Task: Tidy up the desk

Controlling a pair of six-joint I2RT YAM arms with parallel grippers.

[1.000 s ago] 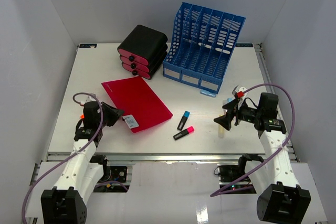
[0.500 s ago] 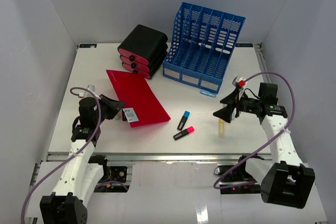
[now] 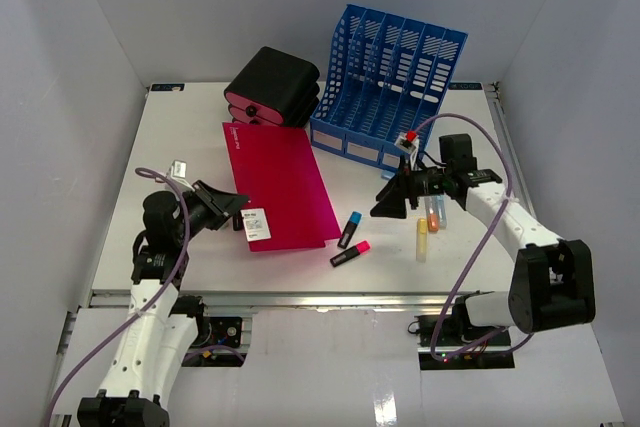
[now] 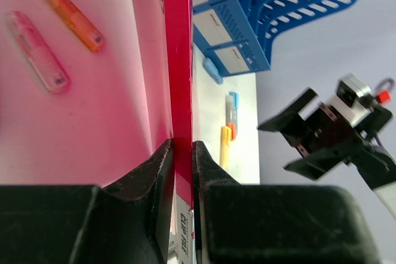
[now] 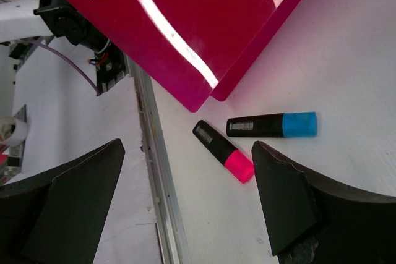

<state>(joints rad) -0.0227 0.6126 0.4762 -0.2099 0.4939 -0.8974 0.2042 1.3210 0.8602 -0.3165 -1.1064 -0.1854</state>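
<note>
My left end effector (image 4: 180, 148) is clamped on the folder (image 3: 285, 187) edge, which is probably light, floppy and slick; my right end effector (image 5: 185, 190) is apart.

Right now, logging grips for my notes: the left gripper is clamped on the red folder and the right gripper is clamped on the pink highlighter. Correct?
The right gripper is open and holds nothing; the pink highlighter lies free on the desk, as the right wrist view shows. The left gripper is indeed clamped on the red folder.
</note>
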